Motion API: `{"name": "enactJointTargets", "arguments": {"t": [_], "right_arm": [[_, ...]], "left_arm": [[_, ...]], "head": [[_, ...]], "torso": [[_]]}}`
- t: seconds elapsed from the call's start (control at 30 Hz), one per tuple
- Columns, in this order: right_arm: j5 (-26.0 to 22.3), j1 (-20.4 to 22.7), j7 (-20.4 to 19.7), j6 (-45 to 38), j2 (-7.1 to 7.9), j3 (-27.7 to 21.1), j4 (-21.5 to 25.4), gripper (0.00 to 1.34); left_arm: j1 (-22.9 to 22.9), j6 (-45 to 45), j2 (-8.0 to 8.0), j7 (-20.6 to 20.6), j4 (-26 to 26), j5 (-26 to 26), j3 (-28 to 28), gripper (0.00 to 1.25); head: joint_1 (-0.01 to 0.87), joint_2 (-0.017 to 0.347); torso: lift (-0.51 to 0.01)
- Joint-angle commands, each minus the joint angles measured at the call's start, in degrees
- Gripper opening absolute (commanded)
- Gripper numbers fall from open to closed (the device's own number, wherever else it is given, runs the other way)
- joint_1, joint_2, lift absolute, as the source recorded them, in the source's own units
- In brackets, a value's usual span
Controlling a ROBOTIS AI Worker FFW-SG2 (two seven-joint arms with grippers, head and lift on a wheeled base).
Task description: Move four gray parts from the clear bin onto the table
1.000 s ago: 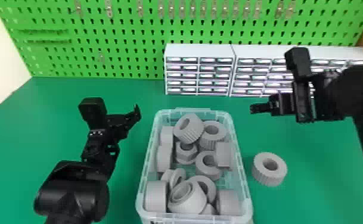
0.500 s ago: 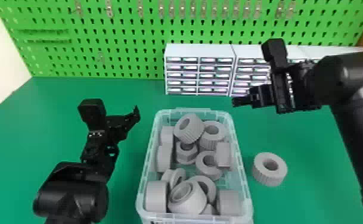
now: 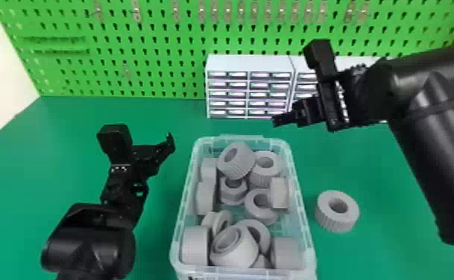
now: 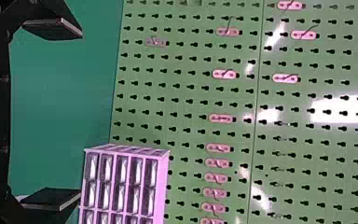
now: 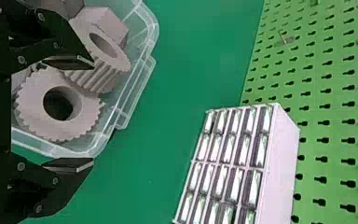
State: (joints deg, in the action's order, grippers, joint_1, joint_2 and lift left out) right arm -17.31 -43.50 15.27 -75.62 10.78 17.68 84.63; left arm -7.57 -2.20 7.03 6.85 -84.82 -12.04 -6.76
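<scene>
Gray parts (image 3: 237, 248) fill much of the clear bin (image 3: 189, 186) I'm looking down into, and one gray ring (image 3: 337, 216) lies out on the green worktop (image 3: 386, 253), flat with its hole up, just beside the bin's right edge. Inside, a ribbed gear (image 3: 242, 167) leans tilted near the far edge, and a second ribbed gear (image 3: 265, 178) sits by the far right corner, touching it. Nearer me I can see a nut-like part (image 3: 233, 197) about midway between the far edge and the middle, a blocky part (image 3: 278, 193) against the right side, and a plain thick part (image 3: 195, 247) down in the near left corner. My right gripper (image 3: 276, 122) hangs beyond the bin's far right corner; its own wrist view gives me fingers spread wide, nothing clamped in them, with the two ribbed gears and the bin's rim past them. My left gripper (image 3: 170, 143) waits over the worktop just off the bin's far left corner, its fingers wide apart as well, and empty. Behind it all, small drawer units (image 3: 250, 63) stand along the worktop's far edge, before a green pegboard (image 3: 162, 80) with metal hooks (image 3: 136, 13) on it.
</scene>
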Motion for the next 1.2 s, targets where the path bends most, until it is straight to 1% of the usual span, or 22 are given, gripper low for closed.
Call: {"name": "enactJointTargets", "arguments": {"t": [0.0,0.2,0.33,0.43,0.53,0.73,0.9,1.07,1.17], "right_arm": [[0.17,-0.8,0.29,0.47,-0.32,1.65,-1.05,0.82],[0.17,-2.73,0.47,1.09,-0.85,4.56,-2.1,0.82],[0.34,-3.43,1.26,2.41,-1.03,6.14,-3.24,0.82],[1.75,-3.52,2.58,3.55,-1.12,7.02,-3.51,0.82],[2.63,-3.61,3.01,3.9,-1.38,7.72,-4.21,0.82],[2.45,-4.49,3.19,5.13,-2.08,9.39,-7.55,0.82],[2.01,-4.84,3.19,6.62,-2.79,9.48,-10.89,0.82],[1.22,-5.63,3.19,7.77,-3.05,9.74,-14.4,0.82],[1.22,-5.89,3.19,8.12,-3.05,10.09,-15.63,0.82]], "left_arm": [[-0.08,0.0,0.0,0.01,0.0,0.0,-0.01,1.16],[-0.17,0.0,0.0,-0.08,0.0,0.0,0.17,1.16],[-0.34,0.0,0.0,0.01,0.0,0.0,-0.01,1.16],[-0.34,0.0,0.0,0.01,0.0,0.0,0.08,1.16],[-0.34,0.0,0.0,0.01,0.0,0.0,0.08,1.16],[-0.43,0.0,0.0,0.01,0.0,0.09,0.17,1.16],[-0.52,0.0,0.0,0.01,0.0,0.18,0.08,1.16],[-0.61,0.0,0.0,-0.08,0.0,0.26,-0.01,1.16],[-0.61,0.0,0.0,0.01,0.0,0.26,0.08,1.16]], "head": [[0.693,0.072],[0.693,0.072],[0.693,0.072],[0.693,0.072],[0.693,0.072],[0.693,0.072],[0.693,0.072],[0.693,0.072],[0.693,0.072]], "torso": [[-0.052],[-0.052],[-0.052],[-0.052],[-0.052],[-0.052],[-0.052],[-0.052],[-0.052]]}}
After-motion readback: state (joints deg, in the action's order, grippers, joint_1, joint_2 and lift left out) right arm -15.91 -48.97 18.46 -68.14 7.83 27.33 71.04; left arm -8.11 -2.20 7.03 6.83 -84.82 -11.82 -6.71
